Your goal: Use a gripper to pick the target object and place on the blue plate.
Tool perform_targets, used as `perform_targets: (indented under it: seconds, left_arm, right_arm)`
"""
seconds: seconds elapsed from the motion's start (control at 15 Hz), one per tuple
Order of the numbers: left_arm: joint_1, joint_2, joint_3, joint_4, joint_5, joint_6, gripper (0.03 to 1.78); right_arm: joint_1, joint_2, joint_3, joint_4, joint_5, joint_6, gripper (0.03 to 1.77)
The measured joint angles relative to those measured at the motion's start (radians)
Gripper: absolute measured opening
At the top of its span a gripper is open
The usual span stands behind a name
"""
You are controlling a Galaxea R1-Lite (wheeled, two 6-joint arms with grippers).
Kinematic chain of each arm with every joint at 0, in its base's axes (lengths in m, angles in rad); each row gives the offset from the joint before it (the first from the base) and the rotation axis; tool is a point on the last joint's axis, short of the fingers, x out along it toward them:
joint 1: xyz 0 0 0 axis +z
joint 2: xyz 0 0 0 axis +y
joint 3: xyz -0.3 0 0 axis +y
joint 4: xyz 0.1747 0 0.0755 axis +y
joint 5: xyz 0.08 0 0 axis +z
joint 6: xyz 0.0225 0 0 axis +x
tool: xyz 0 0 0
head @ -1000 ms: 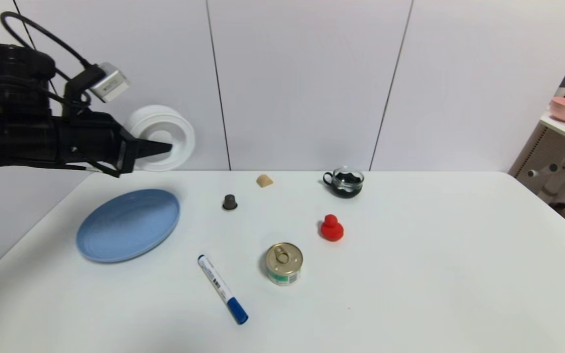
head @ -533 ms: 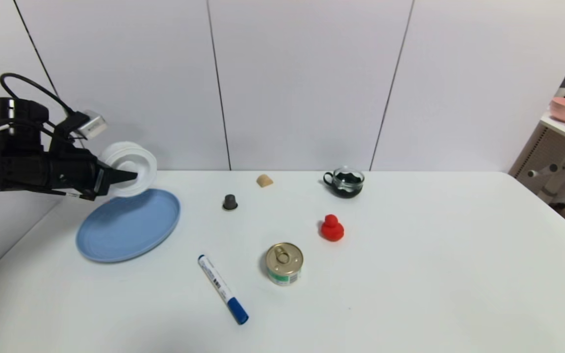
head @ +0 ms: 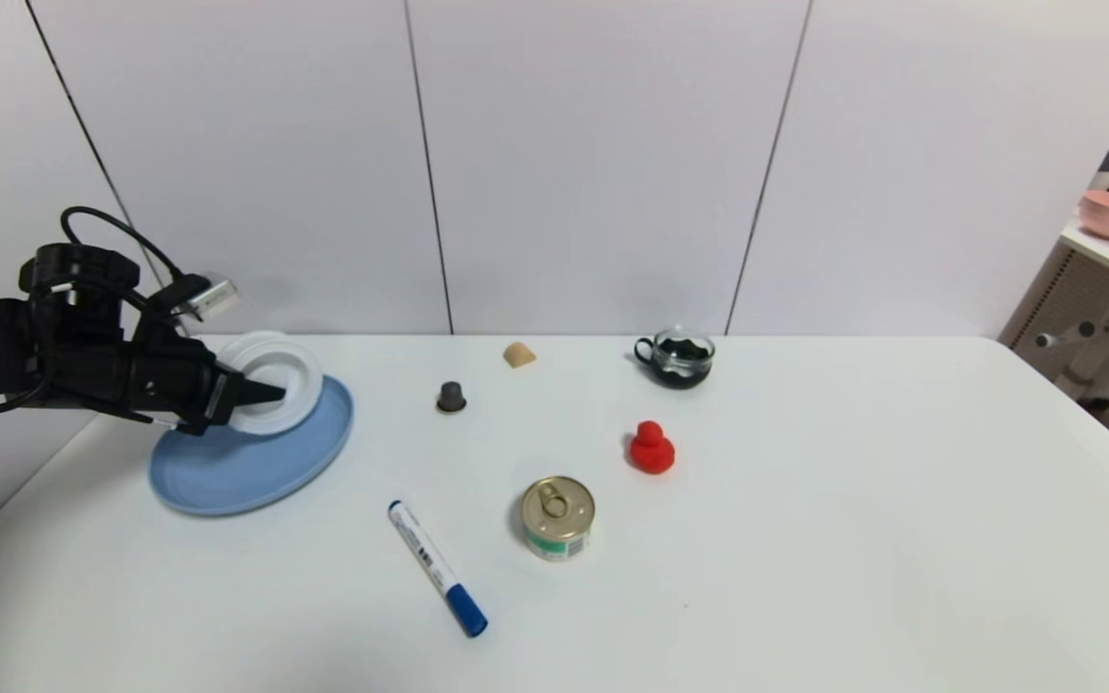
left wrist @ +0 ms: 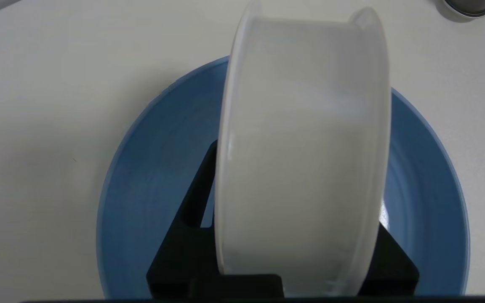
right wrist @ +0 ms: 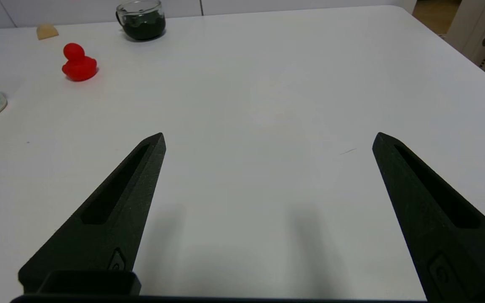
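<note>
My left gripper (head: 261, 393) is shut on the white translucent spool (head: 277, 371) and holds it low over the far half of the blue plate (head: 227, 472) at the table's left. From the left wrist, the spool (left wrist: 305, 147) fills the middle with a black finger (left wrist: 192, 202) on each flange, and the blue plate (left wrist: 150, 176) lies right beneath it. Whether the spool touches the plate is not visible. My right gripper (right wrist: 267, 141) hangs open over bare table on the right and does not show in the head view.
A gold-topped tin can (head: 557, 517) and a blue-capped marker (head: 436, 567) lie near the front. A red duck (head: 651, 449), a dark cap (head: 451, 396), a beige piece (head: 519, 354) and a glass cup (head: 678, 358) stand farther back. The white table (head: 853, 539) ends at the wall.
My left gripper has come down and slightly toward the plate with the spool, from well above the table's back left corner to just over the plate.
</note>
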Motion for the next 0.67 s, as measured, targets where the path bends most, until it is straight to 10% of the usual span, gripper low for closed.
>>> perform_targets:
  seconds: [0.67]
  left_arm:
    - [-0.005, -0.071, -0.007, 0.006, -0.007, -0.019, 1.38]
  right_arm:
    - [0.0, 0.0, 0.0, 0.0, 0.0, 0.0, 1.7]
